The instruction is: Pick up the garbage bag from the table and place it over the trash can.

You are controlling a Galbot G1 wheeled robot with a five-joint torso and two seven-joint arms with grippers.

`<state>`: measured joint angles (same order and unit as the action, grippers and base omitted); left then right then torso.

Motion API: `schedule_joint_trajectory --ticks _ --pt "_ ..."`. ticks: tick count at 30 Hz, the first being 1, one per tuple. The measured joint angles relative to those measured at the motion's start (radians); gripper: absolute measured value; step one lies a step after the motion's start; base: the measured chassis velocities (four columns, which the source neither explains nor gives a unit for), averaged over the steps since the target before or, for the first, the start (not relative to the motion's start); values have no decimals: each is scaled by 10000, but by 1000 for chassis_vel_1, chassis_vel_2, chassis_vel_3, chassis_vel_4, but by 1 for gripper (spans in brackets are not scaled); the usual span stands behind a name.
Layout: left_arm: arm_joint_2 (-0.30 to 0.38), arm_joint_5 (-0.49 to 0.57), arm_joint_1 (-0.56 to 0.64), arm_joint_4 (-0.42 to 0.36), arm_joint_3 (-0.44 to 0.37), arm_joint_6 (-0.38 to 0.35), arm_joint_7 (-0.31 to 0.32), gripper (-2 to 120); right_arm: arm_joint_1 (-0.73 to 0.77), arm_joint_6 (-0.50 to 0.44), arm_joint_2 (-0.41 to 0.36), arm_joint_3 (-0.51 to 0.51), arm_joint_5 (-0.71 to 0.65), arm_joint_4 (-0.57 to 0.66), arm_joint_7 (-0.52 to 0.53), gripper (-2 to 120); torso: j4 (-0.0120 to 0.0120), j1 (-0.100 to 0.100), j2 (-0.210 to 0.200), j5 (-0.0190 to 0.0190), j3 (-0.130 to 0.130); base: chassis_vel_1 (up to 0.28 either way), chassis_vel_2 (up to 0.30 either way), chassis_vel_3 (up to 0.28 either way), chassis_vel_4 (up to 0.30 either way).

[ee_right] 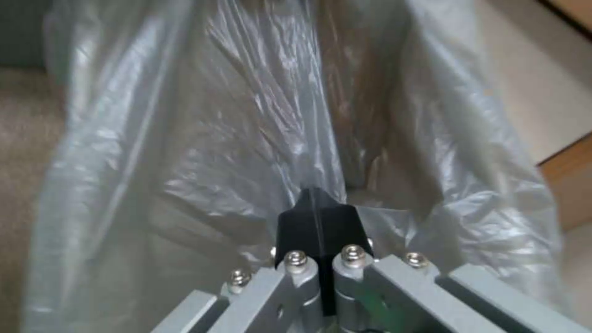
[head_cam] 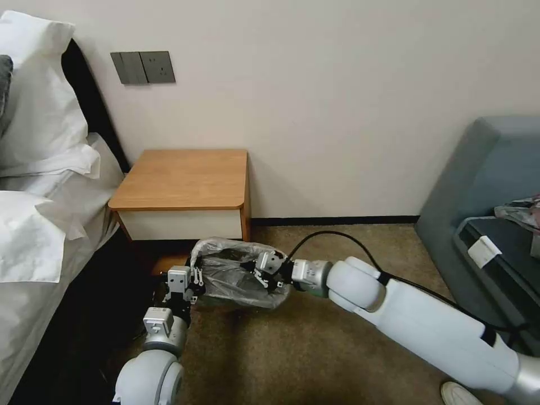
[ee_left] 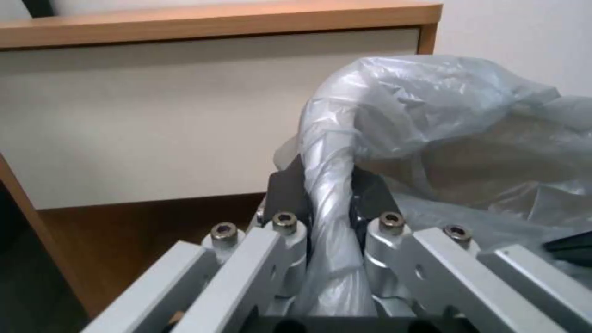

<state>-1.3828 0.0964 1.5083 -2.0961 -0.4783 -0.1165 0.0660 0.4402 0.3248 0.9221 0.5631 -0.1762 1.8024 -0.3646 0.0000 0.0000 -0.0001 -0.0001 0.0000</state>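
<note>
Count: 2 grippers, 1 bag, 1 bin, 1 table.
Left gripper (head_cam: 195,279): nearest to the robot, low by the floor, at the bag's left edge. Fingers were squeezed onto a twisted rope of bag film; the left wrist view showed the film running between the black pads (ee_left: 290,189).
Right gripper (head_cam: 256,272): a bit farther along, reaching in from the right w/ its arm stretched over the carpet (head_cam: 315,360). Its black tips were pressed tight together w/ bag film pinched at them, inside the bag's mouth.
Garbage bag (head_cam: 230,270): thin, see-through grey, shiny, lots of wrinkles. It was spread between the 2 grippers, on the floor spot in front of the table.
Bag direction: long axis ran left to right across the head view, from 1 gripper to the other. Mouth was open, facing up.
Trash can (head_cam: 214,301): under and inside the bag, mostly hidden; could not tell its rim apart from the film.
Table (head_cam: 185,177): just behind the bag, against the wall, beside the bed (head_cam: 39,225). Orange-brown top, white front.
Sofa (head_cam: 484,185): far right, well apart from the bag.
</note>
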Motion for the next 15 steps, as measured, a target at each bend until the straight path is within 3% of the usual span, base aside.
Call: schedule_joint_trajectory --ticks 15 --pt "-66 -495 174 -87 45 -139 86 6 -1661 45 1290 1856 533 -1953 -169 0 1 0 0 0 0 0 0 0 0"
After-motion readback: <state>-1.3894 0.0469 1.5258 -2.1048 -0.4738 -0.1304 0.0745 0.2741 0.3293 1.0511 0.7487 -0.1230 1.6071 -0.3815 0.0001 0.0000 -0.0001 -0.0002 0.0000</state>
